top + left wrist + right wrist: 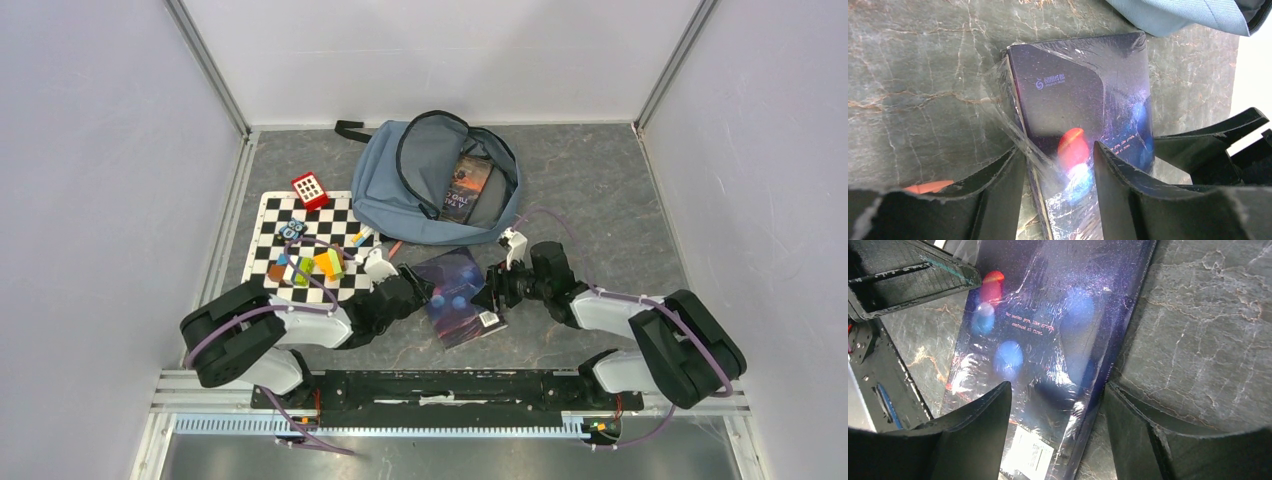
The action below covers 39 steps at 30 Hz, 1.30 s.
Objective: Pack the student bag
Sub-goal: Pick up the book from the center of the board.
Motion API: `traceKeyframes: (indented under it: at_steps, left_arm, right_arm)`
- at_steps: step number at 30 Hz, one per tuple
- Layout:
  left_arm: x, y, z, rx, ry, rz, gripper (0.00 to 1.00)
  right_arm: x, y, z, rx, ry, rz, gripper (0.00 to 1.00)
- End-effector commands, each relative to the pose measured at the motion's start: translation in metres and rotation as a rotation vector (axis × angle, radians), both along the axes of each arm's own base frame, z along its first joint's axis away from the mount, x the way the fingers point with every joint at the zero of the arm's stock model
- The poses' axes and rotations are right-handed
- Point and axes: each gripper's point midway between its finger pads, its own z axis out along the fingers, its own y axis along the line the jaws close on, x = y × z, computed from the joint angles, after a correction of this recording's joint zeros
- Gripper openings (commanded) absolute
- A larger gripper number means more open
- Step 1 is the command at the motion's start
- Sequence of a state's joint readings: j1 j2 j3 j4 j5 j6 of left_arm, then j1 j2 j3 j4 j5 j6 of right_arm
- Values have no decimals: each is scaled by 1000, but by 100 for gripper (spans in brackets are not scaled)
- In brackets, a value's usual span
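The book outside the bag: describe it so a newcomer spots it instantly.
Find the open blue-grey backpack on the table. Just below it in the top view lies the book. It is shrink-wrapped, dark purple with coloured orbs; the other book is inside the bag.

One backpack [400,190], checkerboard [268,222], two books [458,295], perhaps six toys [312,264].

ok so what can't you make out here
- Top view: bagged book title too small; lower part behind the bag rim.
- Left wrist view: wrapped book near end hidden by fingers; glare blurs cover.
- Top view: toys on checkerboard too small to name.
- Left gripper: contact with book unclear.
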State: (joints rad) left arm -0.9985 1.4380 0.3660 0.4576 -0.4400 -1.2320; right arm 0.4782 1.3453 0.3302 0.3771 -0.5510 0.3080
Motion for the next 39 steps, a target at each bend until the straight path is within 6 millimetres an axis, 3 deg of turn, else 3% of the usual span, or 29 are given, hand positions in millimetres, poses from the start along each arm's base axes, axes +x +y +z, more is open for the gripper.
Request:
traceKeyframes:
  at_steps: [1,6,14,19,24,28,34,39]
  left_arm:
    - [-32,-56,16,-118,96,-217,55]
    - [-27,-71,56,-172,21,-216,53]
    - [-28,-71,96,-252,-59,-181,46]
    - [-27,-77,116,-272,-112,-197,46]
    - [-27,-82,115,-267,-119,-220,45]
    - [-28,-77,112,-292,-135,-208,35]
    - [-28,-71,128,-288,-208,-230,4]
    - [-29,-65,140,-286,-265,-243,2]
  right_arm:
    - [-63,23,-6,71,180,161,70]
    - [-67,23,-11,68,190,131,70]
    - [-71,17,-22,55,210,79,69]
    - [-70,15,-26,42,213,60,69]
    - [-70,17,-23,65,217,58,64]
    - [-68,21,-12,112,206,48,65]
    - [-67,23,-5,132,193,49,66]
    - [-64,21,-5,122,169,32,68]
